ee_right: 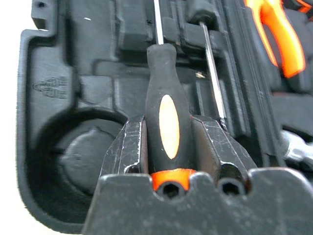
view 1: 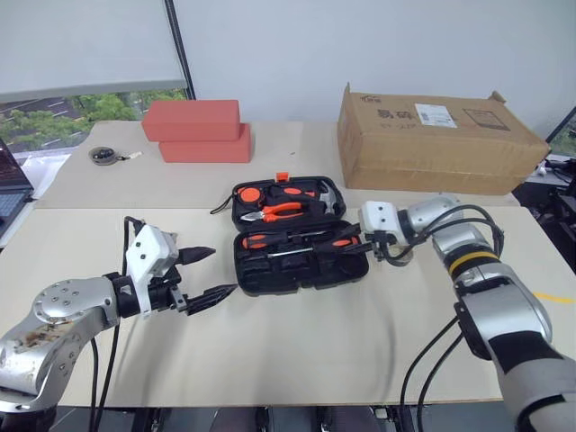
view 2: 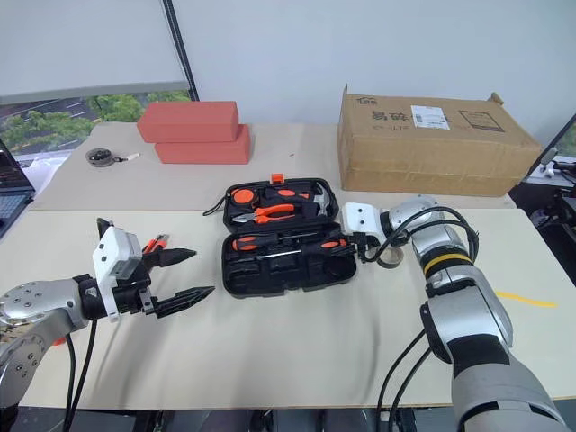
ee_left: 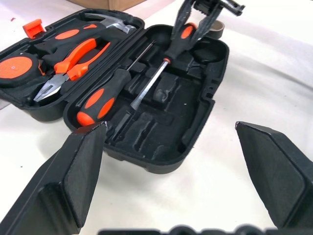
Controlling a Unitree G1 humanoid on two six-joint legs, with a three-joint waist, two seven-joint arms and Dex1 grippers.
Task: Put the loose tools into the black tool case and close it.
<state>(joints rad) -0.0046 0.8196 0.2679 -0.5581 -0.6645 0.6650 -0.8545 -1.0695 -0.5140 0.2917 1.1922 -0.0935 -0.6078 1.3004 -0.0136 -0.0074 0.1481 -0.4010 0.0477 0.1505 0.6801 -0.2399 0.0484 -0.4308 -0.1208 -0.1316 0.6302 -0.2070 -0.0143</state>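
Here the right claw (ee_right: 168,147) stands over the right end of the black tool case (view 1: 297,236), its two fingers on either side of the black-and-orange handle of a screwdriver (ee_right: 165,117). The fingers look to be just at the handle, but I cannot tell if they grip it or have let it go. The shaft of this screwdriver points along the near half of the case, so I judge that the claw is laying it into its long recess, and it holds the tool by the handle end so that the tip goes in first.

The left claw (view 1: 200,274) hangs above the worktop (view 1: 297,342) to the left of the case, with fingers wide apart and nothing between them. It is well apart from the case, probably waiting so that it does not disturb the other arm.

The case lies open and flat. The far half carries the orange-handled pliers (view 1: 281,211), a hammer (view 1: 326,193) and a round orange tool (view 1: 249,193). The near half has a thinner screwdriver (ee_left: 100,100) lying next to the one at the claw; several recesses are empty. A small tape ring (view 2: 391,256) rests on the worktop just beside the right end of the case, so the filling is not yet finished and the lid is not closed
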